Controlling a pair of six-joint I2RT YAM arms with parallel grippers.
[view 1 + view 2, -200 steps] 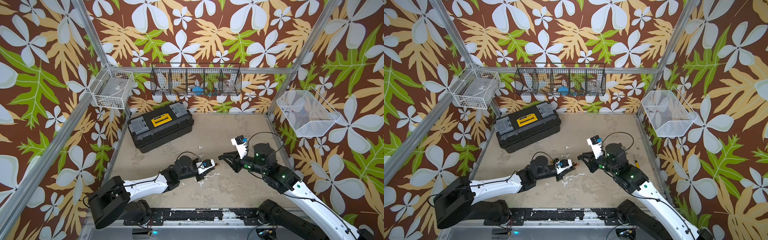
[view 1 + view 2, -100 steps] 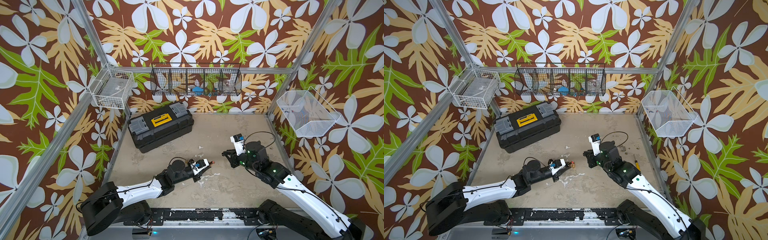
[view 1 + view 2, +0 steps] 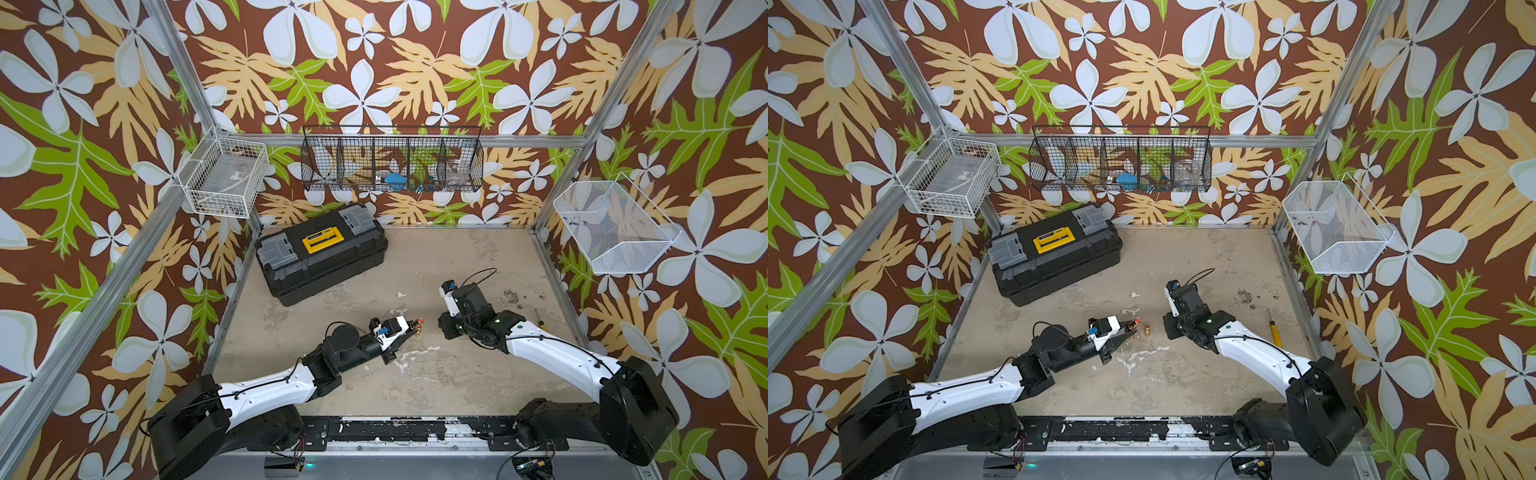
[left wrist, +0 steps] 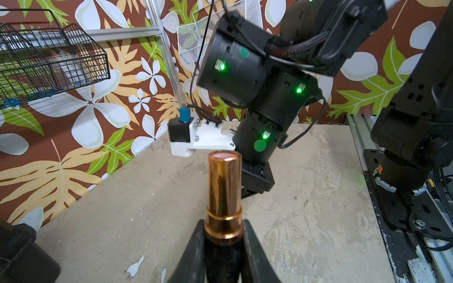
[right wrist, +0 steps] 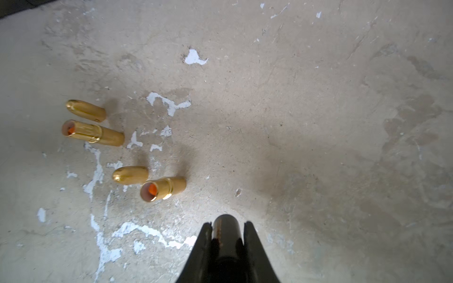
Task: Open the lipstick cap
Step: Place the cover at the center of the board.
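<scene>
**Two-arm bench, lipstick and cap separated.** The left gripper is closed tight on the dark base of the lipstick. Its fingers press on both sides, and the copper-coloured inner tube projects past their tips, uncapped. In both top views the lipstick is held well above the middle of the table, with its tip toward the right arm.

The right gripper points down at the table and is likewise closed. It grips the cap, a dark cylinder lodged between its fingers (only the cylinder's end shows in the right wrist view). Cap and lipstick are apart, each in its own gripper.

Four gold pieces rest on the table, seen in the right wrist view:
- Two open gold lipsticks, with orange showing inside their mouths.
- Two gold caps, one just beside each lipstick.

These four stand upright. In a top view, small gold pieces sit between the two grippers, just beside the held lipstick's tip.

A black toolbox occupies the rear left of the table, well apart from both arms.
</scene>
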